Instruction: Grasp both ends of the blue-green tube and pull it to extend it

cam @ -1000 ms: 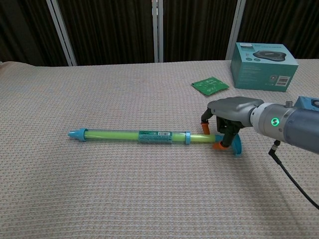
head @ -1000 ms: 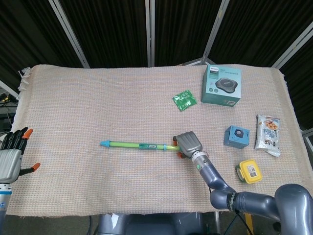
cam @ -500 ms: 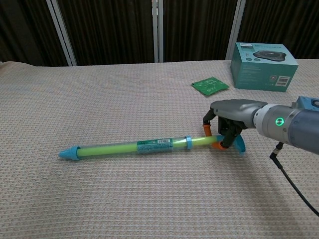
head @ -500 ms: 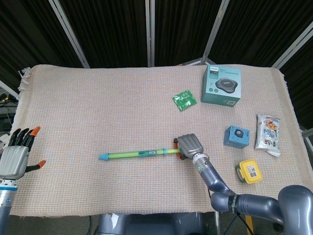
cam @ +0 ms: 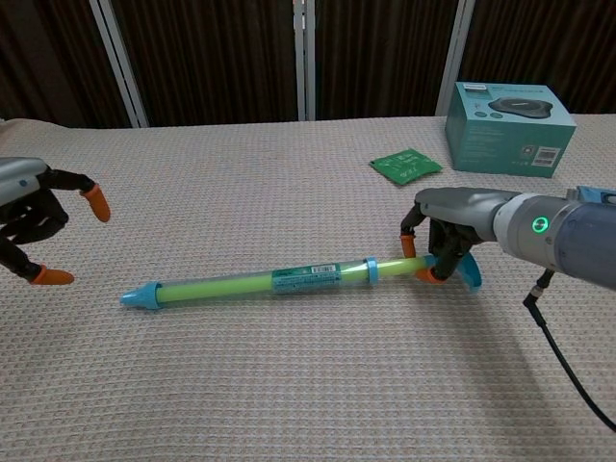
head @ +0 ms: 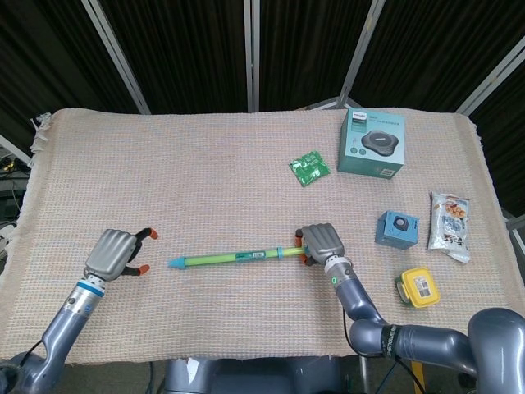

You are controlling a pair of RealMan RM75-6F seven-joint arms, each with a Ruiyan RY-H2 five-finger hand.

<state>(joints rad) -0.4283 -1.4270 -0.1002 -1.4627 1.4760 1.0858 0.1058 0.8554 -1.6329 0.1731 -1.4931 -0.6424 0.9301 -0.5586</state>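
Note:
The blue-green tube (head: 234,258) (cam: 260,282) lies on the woven cloth, slightly slanted, its blue cone tip pointing left. My right hand (head: 321,243) (cam: 445,226) grips the tube's right end, with orange-tipped fingers curled around it beside the blue end cap. My left hand (head: 115,253) (cam: 29,221) hovers just left of the cone tip, apart from it. Its thumb and fingers are spread and hold nothing.
A teal box (head: 372,142) (cam: 508,115) stands at the back right, with a green packet (head: 309,167) (cam: 406,164) beside it. A small blue cube (head: 398,229), a snack bag (head: 449,225) and a yellow container (head: 419,287) lie right of my right hand.
My left hand has swung in from the table's left edge to just beside the tube's cone tip. The right hand has shifted the tube slightly; its grip is unchanged.

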